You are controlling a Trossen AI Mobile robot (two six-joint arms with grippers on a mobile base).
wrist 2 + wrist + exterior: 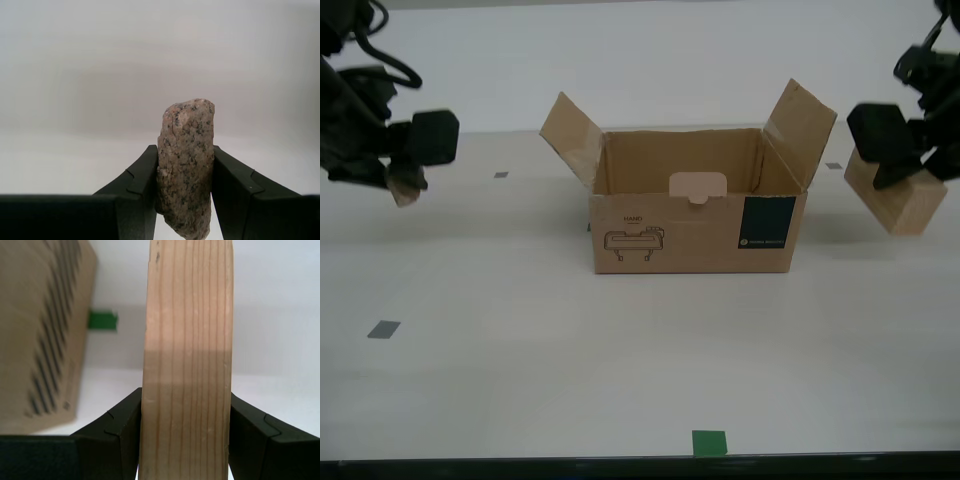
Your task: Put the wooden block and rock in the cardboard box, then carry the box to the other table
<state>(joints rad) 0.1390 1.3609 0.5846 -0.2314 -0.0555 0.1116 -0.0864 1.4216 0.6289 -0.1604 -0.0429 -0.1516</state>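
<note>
The cardboard box [695,235] stands open in the middle of the cream table, flaps up, with nothing visible inside. At the exterior view's right, my first gripper [898,165] is shut on the wooden block [905,205], which hangs tilted above the table beside the box. In the first wrist view the block [187,365] stands between the black fingers [125,430], with the box wall [40,330] close by. At the exterior view's left, my second gripper [415,170] is shut on the rock [408,187], held off the table. The rock [186,165] is pinched upright. The other table is out of view.
Grey tape squares [384,329] [501,174] [833,166] mark the table [520,380]. A green tape piece [709,442] sits near the front edge. The box's side flaps [570,135] [802,125] lean outward toward each arm.
</note>
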